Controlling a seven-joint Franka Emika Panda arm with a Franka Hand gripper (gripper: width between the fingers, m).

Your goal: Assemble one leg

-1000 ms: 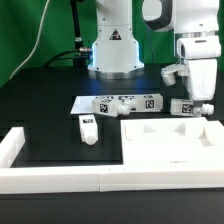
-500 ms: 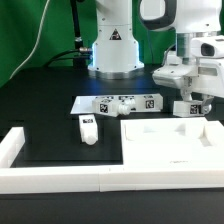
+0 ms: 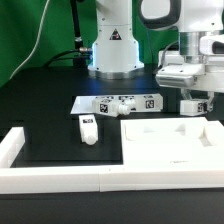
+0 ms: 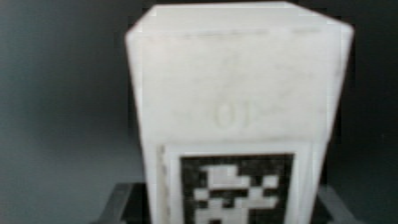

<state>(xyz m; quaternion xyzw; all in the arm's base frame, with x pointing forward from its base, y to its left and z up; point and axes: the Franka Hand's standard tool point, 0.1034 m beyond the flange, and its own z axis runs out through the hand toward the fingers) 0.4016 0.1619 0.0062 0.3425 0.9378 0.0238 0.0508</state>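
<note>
My gripper (image 3: 195, 98) is at the exterior view's right, shut on a leg (image 3: 193, 106), a small white post with a black-and-white tag. It holds the leg just above the table, just beyond the far right corner of the large white square panel (image 3: 168, 143). In the wrist view the held leg (image 4: 222, 90) fills the picture, tag toward the gripper (image 4: 222, 208), with dark fingers (image 4: 128, 203) on either side. A second leg (image 3: 88, 128) lies on the black table left of the panel.
The marker board (image 3: 120, 103) lies behind the panel, in front of the robot base (image 3: 112, 50). Long white border rails (image 3: 70, 180) run along the front and the left (image 3: 14, 146).
The hand has turned at the wrist and shifted slightly, still holding the leg. The leg on the table and the panel have not moved.
</note>
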